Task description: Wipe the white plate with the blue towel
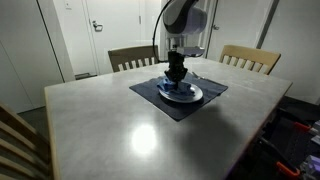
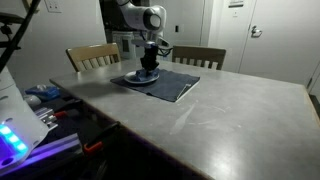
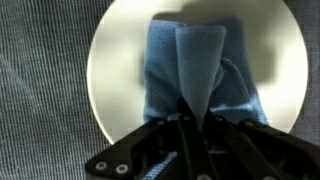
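Note:
A white plate [image 3: 120, 70] lies on a dark placemat [image 1: 150, 93] on the table; it shows in both exterior views [image 2: 133, 80]. A blue towel [image 3: 190, 60] lies bunched on the plate. My gripper [image 3: 190, 112] points straight down over the plate and is shut on a raised fold of the towel. In an exterior view the gripper [image 1: 177, 80] sits right on the plate [image 1: 188, 97], with a bit of blue towel [image 1: 170, 89] beside it. The gripper [image 2: 149, 72] hides only part of the towel there.
The grey table [image 1: 120, 130] has wooden chairs at the far side [image 1: 132, 57] [image 1: 250, 57] and one at the near corner [image 1: 15, 140]. Its edge [image 2: 150, 140] drops off toward equipment and cables [image 2: 40, 100].

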You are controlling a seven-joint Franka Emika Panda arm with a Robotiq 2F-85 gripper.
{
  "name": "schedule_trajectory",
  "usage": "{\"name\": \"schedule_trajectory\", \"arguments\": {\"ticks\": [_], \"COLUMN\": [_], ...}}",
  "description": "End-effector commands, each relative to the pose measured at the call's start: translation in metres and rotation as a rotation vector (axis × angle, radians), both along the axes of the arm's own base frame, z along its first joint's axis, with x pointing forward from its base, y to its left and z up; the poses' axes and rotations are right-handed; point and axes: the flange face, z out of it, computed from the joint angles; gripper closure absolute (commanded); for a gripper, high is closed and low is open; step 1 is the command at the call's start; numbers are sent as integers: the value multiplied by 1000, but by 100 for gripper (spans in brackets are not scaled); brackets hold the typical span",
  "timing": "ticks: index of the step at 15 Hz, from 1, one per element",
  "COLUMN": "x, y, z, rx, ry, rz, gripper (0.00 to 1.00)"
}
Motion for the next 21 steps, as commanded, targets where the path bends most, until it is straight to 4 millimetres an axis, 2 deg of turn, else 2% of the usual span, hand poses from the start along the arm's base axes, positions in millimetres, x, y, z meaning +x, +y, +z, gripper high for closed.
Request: {"name": "schedule_trajectory", "arguments": {"ticks": [1, 7, 13, 17, 21], "x": [15, 6, -24, -40, -48], "y": [22, 43, 50, 42, 13], "z": [-11, -8, -12, -23, -36], "rx": [18, 119, 128, 117, 85], "ry": [-67, 13, 179, 301, 402], "rz": [113, 261, 340, 293, 65], "gripper": [97, 97, 97, 97, 97]}}
